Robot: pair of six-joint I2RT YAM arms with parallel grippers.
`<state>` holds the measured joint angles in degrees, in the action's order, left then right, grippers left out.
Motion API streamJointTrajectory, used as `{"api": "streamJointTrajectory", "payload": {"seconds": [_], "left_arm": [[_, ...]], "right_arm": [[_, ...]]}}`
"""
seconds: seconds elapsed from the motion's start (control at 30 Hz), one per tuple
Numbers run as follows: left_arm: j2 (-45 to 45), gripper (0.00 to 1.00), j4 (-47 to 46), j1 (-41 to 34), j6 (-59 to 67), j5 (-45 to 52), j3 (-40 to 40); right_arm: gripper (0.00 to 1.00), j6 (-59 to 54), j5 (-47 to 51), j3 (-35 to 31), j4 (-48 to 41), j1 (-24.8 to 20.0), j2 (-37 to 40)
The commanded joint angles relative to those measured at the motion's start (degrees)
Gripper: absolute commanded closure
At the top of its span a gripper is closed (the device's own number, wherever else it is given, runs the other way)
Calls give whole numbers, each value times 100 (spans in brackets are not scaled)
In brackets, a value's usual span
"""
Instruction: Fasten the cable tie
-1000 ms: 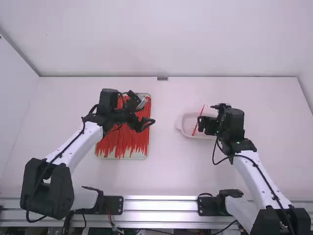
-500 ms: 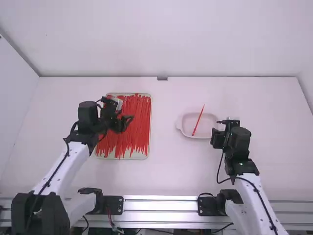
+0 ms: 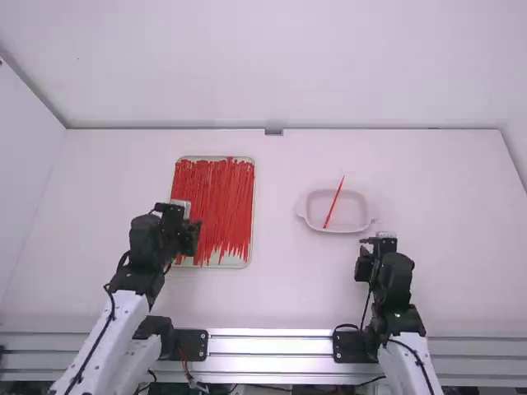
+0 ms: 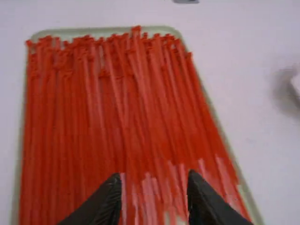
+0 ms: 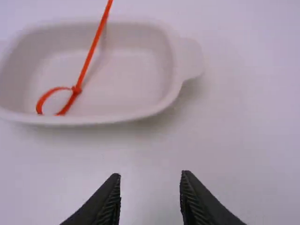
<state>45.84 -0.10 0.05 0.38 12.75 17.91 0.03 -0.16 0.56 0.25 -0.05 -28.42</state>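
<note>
My right arm has pulled back from the dish (image 3: 306, 216). My right gripper (image 5: 150, 180) hangs on its near side, fingers spread, empty. My left gripper (image 4: 152, 180), likewise spread, hovers over one tray (image 4: 103, 32) of uncounted loose ties (image 3: 212, 206), left of the dish. One looped tie (image 5: 89, 51) lies in the dish.

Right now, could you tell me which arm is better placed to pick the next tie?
Left, probably: the left gripper, open, sits at the near edge of the tray, over the ties. The right gripper is by the dish, away from them.
</note>
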Motion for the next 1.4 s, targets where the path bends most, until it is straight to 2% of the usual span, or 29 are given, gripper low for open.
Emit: {"api": "streamJointTrajectory", "payload": {"seconds": [0.0,0.17,0.33,0.47,1.0,1.37], "left_arm": [[-384,70,10,-5,-38,-684,-360],[-1000,81,10,-5,-38,-1275,-976],[-1657,92,10,-5,-38,-1275,-1633],[-2058,99,10,-5,-38,-1275,-1791],[-3479,100,10,-5,-38,-1275,-1791],[-4249,100,10,-5,-38,-1275,-1791]], "right_arm": [[73,-3,16,-56,-25,5,351],[83,-3,16,-56,-25,5,910],[92,-3,16,-56,-25,5,1473],[98,-3,16,-56,-25,5,1799],[100,-3,16,-56,-25,5,2842],[100,-3,16,-56,-25,5,2842]]}}
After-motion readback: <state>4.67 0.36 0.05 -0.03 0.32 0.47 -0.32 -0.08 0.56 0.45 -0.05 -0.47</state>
